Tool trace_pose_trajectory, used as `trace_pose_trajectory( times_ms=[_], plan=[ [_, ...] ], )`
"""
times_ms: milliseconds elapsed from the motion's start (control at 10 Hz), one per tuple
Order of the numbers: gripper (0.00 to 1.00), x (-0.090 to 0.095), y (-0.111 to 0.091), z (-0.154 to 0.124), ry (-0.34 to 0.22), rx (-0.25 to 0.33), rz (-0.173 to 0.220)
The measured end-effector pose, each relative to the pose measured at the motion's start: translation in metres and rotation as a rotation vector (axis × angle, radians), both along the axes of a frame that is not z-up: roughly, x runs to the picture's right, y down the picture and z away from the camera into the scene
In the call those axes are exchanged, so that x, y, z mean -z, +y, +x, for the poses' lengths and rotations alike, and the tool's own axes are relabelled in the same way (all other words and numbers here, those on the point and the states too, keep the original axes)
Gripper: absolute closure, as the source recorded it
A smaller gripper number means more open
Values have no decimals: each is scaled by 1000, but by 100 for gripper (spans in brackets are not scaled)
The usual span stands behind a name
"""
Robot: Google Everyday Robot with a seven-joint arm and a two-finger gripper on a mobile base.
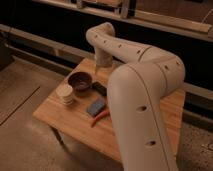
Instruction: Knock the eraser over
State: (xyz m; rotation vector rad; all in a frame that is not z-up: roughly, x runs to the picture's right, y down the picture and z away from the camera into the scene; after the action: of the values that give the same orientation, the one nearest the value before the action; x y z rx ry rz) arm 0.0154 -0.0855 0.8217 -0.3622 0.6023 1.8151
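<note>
The eraser [99,89], a small black block, is on the wooden table [65,117] just right of the dark bowl [80,81]. It shows as a low slanted shape against the edge of my arm. My gripper [102,64] hangs from the wrist at the table's far side, just above and behind the eraser and bowl. My big white arm fills the right half of the view and hides the right part of the table.
A pale round cup [65,94] stands left of the bowl. A flat blue-grey block [95,106] and a red-orange handled tool [100,118] lie in front of the eraser. A dark railing runs behind the table, with concrete floor to the left.
</note>
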Motion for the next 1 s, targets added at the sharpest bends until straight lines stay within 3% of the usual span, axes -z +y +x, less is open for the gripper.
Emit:
trace_pose_trajectory(
  times_ms=[1000],
  plan=[
    [35, 1, 0, -3, -3, -8, 6]
  ],
)
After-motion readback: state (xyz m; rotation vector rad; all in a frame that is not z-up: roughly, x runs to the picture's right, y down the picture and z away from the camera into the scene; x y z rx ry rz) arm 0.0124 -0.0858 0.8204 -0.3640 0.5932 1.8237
